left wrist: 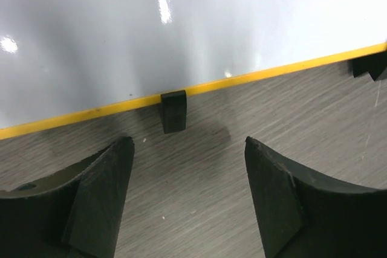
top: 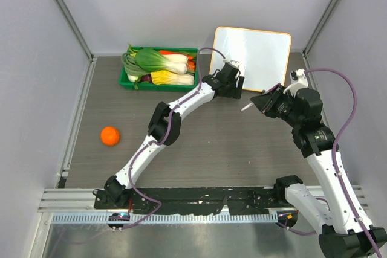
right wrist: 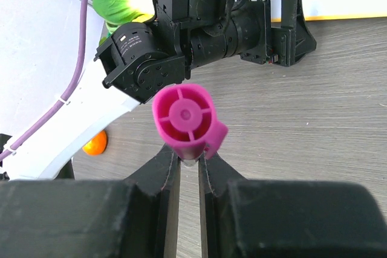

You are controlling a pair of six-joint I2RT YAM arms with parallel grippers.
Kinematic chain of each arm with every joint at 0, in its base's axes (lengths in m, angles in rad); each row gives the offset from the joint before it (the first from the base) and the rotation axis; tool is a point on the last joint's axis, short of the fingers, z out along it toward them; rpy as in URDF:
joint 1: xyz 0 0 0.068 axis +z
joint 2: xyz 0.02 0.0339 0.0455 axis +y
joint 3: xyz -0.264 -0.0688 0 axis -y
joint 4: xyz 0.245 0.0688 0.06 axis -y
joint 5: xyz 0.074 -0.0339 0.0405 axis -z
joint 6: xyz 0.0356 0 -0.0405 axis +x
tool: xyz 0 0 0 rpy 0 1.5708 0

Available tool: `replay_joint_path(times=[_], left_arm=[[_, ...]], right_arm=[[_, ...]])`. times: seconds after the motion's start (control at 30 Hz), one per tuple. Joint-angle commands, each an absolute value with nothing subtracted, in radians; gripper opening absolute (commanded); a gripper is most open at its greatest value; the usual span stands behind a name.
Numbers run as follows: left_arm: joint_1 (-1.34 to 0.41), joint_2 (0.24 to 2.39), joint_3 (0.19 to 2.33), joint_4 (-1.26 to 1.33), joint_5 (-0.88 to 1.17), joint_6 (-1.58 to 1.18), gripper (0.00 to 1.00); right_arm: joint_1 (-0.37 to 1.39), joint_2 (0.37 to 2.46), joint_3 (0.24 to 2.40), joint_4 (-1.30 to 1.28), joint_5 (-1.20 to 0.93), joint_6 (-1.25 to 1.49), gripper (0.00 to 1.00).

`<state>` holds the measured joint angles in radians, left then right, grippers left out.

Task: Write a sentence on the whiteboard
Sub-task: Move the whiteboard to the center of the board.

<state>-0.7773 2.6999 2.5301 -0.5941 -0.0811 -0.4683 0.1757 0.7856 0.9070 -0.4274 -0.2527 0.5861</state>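
The whiteboard (top: 251, 55) leans at the back of the table, its face glossy white with a yellow rim. No sentence is in view on it. My left gripper (top: 237, 83) hovers at the board's lower left edge with its jaws open and nothing between them. In the left wrist view the left gripper (left wrist: 188, 143) faces the whiteboard (left wrist: 181, 28) and one of its black feet (left wrist: 174, 111). My right gripper (top: 257, 102) is to the right of it, shut on a marker (right wrist: 186, 119) with a magenta cap, whose white end points to the front left.
A green tray (top: 124, 80) of vegetables stands at the back left, next to the board. An orange (top: 109, 135) lies on the table at the left. The left arm stretches diagonally across the middle. Grey walls close in the sides and back.
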Motion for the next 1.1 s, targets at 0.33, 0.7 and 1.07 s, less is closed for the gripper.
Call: replay_joint_path(times=[0.33,0.7,1.07], left_arm=[[-0.761,2.764,2.569,-0.554,-0.138,-0.514,0.56],[-0.735,2.778,2.58,-0.512,-0.094,-0.534,0.24],[-0.744,2.634,2.384,-0.503,-0.106,-0.497,0.0]], right_arm=[[0.163,0.792,0.942,-0.394,-0.273,0.604,0.01],[0.158,0.788,0.934,-0.385,-0.287,0.609,0.01],[0.158,0.773,0.922,-0.376,-0.293,0.623,0.01]])
